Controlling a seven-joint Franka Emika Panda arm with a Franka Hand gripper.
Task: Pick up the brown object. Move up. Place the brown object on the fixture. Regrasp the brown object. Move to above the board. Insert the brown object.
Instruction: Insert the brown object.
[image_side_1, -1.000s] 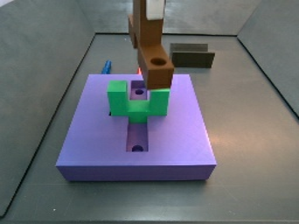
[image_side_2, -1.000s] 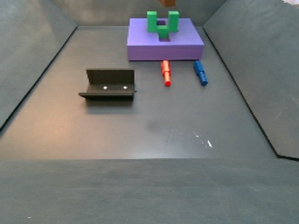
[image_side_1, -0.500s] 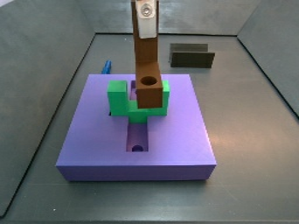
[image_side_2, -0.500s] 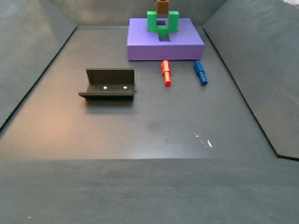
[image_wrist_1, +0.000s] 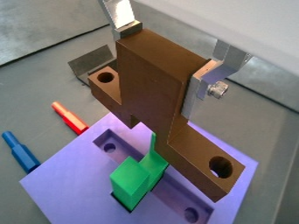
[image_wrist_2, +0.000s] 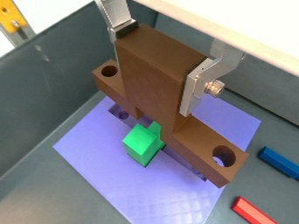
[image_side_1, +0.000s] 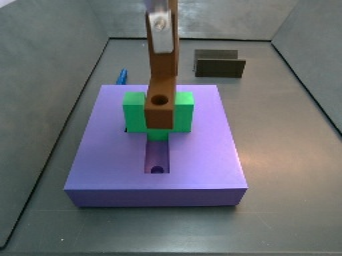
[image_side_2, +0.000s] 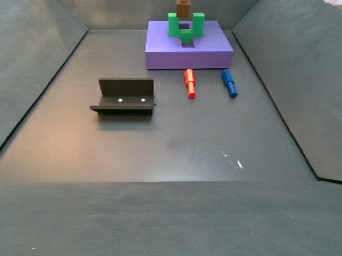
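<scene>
Jaws (image_wrist_1: 176, 66) on brown object (image_wrist_1: 163, 101)

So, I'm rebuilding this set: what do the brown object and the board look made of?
Brown object, held in the gripper above the board: matte, opaque, sharp-edged, probably plastic, perhaps printed. Board: likewise plastic-looking; faint crosshatch texture shows in a wrist view.

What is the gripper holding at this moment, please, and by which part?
The gripper above the board holds the brown object, clamped across its upper block.
</scene>
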